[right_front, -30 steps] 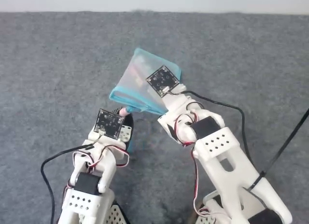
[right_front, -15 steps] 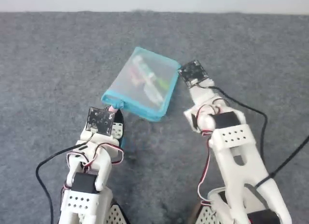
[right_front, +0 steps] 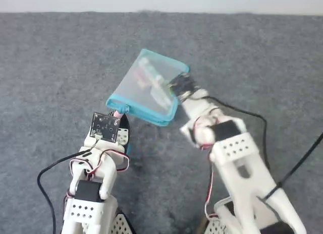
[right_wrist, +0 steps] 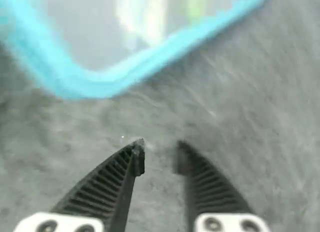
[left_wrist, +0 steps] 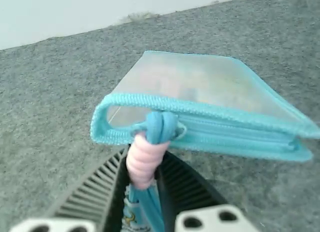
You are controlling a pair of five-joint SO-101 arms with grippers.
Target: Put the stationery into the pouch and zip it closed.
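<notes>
Teal trim and a see-through face, that's the pouch [right_front: 144,90], laid flat on grey carpet [right_front: 60,57]. The stationery [right_front: 154,82] is already tucked inside and can be made out through the face as blurry pink, green and white shapes. The pull [left_wrist: 142,162], a pink bead on a blue cord, is found at the pouch corner nearest the left arm. It's pinched between the fingers of the left gripper [left_wrist: 144,154], which are closed tight on it. From the left wrist view, the zip along that pouch edge looks to be shut, as far as can be seen. The right gripper [right_wrist: 160,149] is on the move at the pouch's far side from the pull. Its fingers are held a narrow gap apart with nothing between them, and the tips are seen over carpet just beside the teal edge.
</notes>
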